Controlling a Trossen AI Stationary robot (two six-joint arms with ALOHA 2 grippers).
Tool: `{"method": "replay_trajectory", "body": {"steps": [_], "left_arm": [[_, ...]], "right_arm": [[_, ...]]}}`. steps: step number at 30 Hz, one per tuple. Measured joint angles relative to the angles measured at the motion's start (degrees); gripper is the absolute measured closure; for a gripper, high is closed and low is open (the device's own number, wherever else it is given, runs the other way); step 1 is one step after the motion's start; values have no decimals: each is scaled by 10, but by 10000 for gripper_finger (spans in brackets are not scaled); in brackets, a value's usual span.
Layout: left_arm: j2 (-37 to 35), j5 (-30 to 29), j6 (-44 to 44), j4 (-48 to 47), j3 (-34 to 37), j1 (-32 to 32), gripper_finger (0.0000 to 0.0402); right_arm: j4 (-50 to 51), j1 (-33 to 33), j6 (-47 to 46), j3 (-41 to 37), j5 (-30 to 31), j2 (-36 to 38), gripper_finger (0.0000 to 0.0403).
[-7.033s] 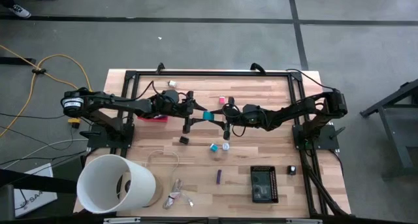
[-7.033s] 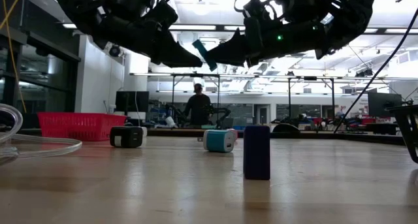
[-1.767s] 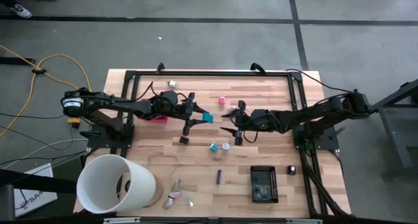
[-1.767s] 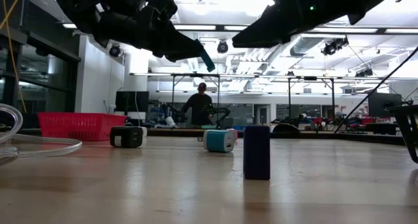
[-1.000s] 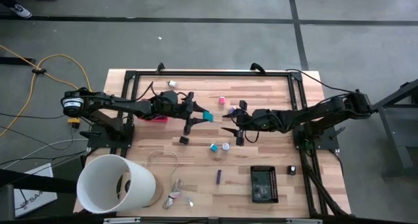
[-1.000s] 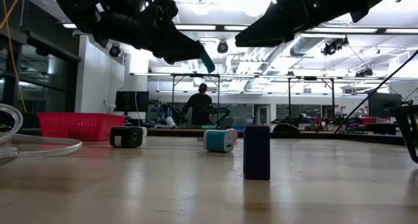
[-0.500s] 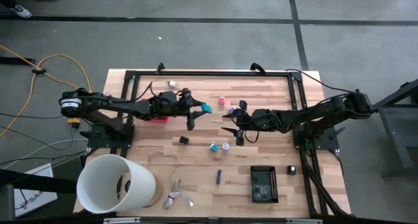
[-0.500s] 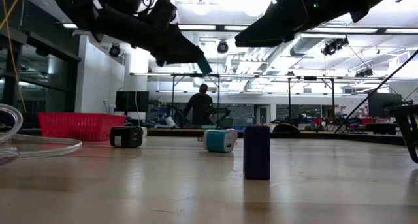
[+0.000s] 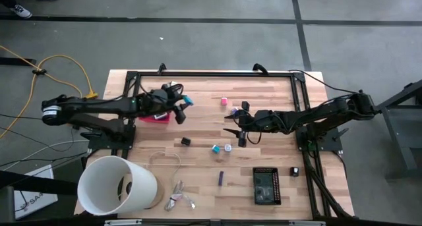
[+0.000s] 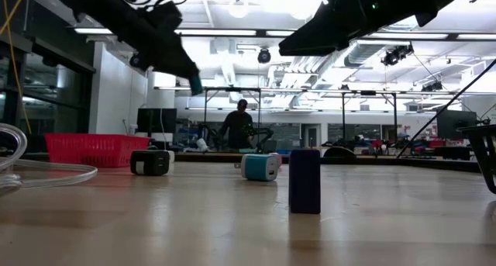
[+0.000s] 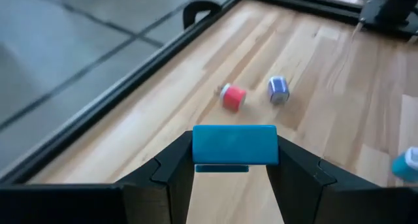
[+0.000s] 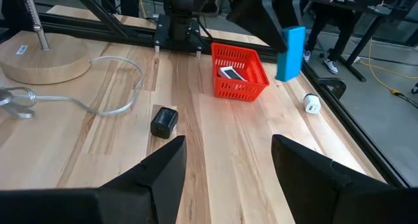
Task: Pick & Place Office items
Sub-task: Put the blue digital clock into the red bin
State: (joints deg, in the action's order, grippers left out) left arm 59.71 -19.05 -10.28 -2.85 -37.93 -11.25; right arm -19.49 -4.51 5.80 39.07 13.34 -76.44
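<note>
Several office items dot the wooden table; a person stands beyond. Left gripper pinches a blue block beside the red basket; right gripper spread.

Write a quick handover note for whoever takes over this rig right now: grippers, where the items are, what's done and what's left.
Left gripper: shut on the teal block, raised beside the red basket.
Right gripper: open, empty, raised over mid-table.
Done: one pale item appears to lie in the basket.
Left: drop the teal block, then collect the black block, teal-and-white piece, purple block, pink piece and the rest on the table.
</note>
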Motion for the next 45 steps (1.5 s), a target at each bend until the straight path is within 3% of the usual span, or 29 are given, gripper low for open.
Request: {"method": "replay_trajectory", "body": {"steps": [30, 45], "left_arm": [[-95, -20, -228, -399, -1, -125, 241], [-110, 22, -288, -575, -54, -171, 241]], "right_arm": [[0, 0, 0, 0, 0, 0, 191], [0, 0, 0, 0, 0, 0, 191]]}}
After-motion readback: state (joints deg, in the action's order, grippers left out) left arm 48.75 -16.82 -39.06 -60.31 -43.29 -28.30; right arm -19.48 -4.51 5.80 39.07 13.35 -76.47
